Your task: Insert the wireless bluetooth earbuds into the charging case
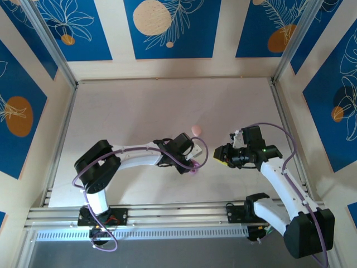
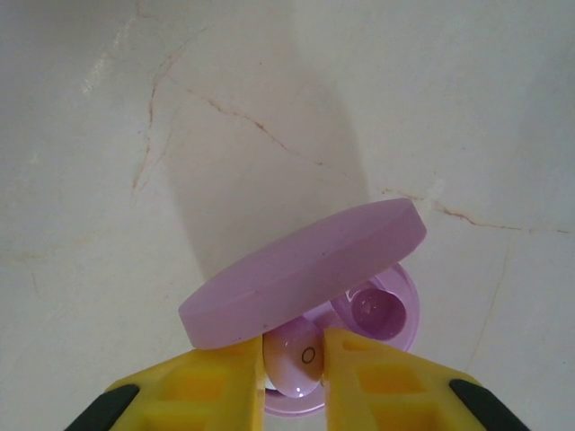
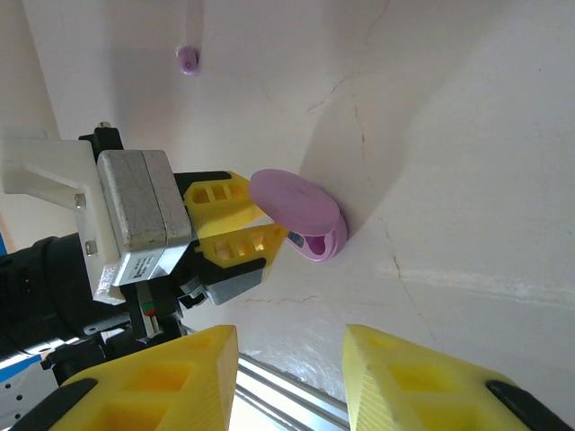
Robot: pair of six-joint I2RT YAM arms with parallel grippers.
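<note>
- Seen from left wrist: pale earbud [image 2: 301, 364] flanked by left gripper [image 2: 294, 346] at open purple charging case [image 2: 305, 278]; grip unclear.
- Seen from right wrist: stray purple earbud [image 3: 187, 59]; right gripper [image 3: 289, 348] spread, empty.

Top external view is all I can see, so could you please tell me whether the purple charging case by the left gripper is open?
Observer: Yes. In the left wrist view the charging case has its lid tilted up over the base.
Operator: Thank you. Is an earbud there?
Observer: A pale earbud sits between the fingers of the left gripper, at the case's near well.
Operator: And the right gripper?
Observer: The right gripper is open, with nothing between its fingers.
</note>
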